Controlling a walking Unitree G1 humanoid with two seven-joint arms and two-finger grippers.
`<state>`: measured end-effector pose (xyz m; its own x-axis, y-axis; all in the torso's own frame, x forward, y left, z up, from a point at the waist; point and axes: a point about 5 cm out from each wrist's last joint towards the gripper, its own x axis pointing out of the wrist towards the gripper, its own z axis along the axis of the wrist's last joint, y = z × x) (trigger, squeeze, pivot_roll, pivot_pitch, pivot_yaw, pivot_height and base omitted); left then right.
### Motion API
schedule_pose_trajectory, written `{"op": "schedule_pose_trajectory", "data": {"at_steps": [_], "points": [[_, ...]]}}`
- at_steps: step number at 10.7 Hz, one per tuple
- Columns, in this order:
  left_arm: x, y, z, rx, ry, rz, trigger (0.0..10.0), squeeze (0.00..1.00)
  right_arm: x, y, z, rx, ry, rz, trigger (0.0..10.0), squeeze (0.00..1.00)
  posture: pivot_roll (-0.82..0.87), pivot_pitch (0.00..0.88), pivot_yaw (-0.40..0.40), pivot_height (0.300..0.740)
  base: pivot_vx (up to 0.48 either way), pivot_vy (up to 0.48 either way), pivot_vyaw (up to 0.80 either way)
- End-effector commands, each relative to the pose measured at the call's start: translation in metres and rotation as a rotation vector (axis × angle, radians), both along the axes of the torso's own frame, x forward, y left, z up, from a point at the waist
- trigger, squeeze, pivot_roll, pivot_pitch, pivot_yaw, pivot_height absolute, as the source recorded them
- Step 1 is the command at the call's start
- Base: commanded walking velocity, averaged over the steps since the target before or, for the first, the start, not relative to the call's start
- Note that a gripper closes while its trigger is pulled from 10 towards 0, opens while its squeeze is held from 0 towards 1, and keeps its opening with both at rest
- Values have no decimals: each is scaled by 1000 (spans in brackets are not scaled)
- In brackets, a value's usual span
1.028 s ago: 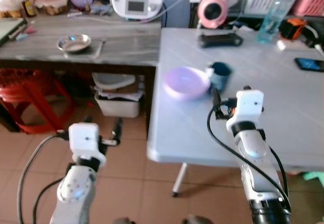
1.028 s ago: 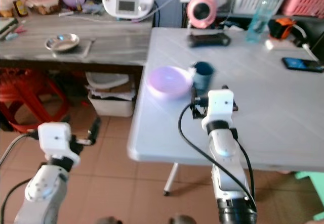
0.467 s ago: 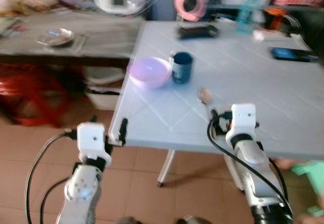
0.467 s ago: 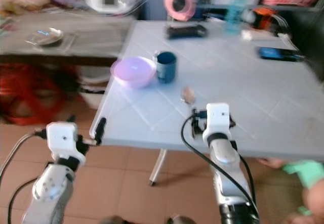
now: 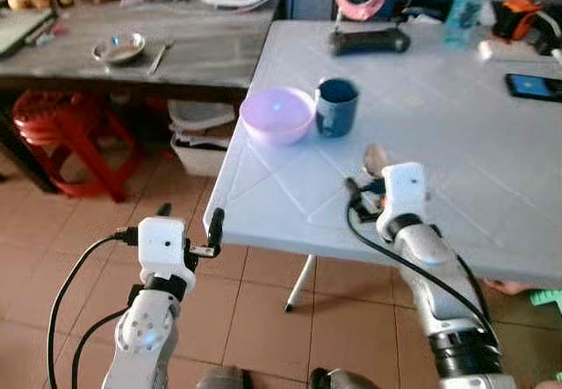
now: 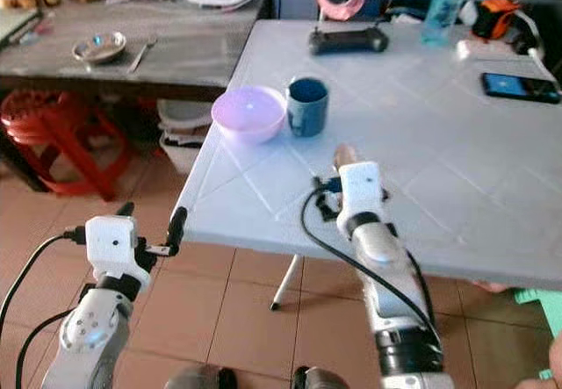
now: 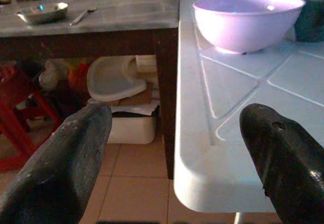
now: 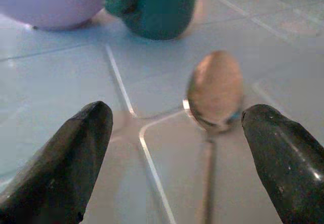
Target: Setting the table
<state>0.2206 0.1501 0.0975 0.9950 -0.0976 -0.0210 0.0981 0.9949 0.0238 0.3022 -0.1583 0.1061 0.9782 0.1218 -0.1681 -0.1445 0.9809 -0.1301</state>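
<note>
The right gripper (image 8: 167, 158) rests low over the white table (image 5: 457, 117), fingers spread wide with a spoon (image 8: 214, 91) lying between them, untouched, its bowl pointing toward the far side. Beyond it stand a dark blue cup (image 5: 336, 106) and, touching its left, a lavender bowl (image 5: 277, 114). The left gripper (image 7: 167, 148) hangs open off the table's near-left corner, above the tiled floor (image 5: 53, 231). No lettering is legible anywhere. The left wrist view looks under the grey side table (image 7: 101, 19) at a white bin (image 7: 126, 125).
</note>
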Motion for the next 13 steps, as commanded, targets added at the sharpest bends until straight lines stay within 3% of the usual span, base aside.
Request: {"op": "schedule_pose_trajectory", "data": {"at_steps": [1,2,3,9,11,13], "points": [[-2,3,2,12,-3,8,10000,0,1,2,-1,8,19,11,10000,0,49,109,49,740,0,0,0],[-3,4,2,13,0,11,10000,0,-3,-1,-8,20,57,-15,9569,0,50,114,49,740,0,0,0],[-3,4,2,13,3,11,10000,0,-8,-6,-18,34,114,-62,0,0,51,117,51,740,0,0,0],[-1,7,4,21,1,1,10000,0,-20,-13,-28,108,200,-176,118,0,49,129,58,740,0,0,0],[-2,8,4,24,2,0,10000,0,-27,-25,-37,138,271,-223,39,0,52,133,61,740,0,0,0],[-3,7,4,25,7,-11,10000,0,-26,-32,-40,139,315,-196,0,0,54,136,66,740,0,0,0]]}}
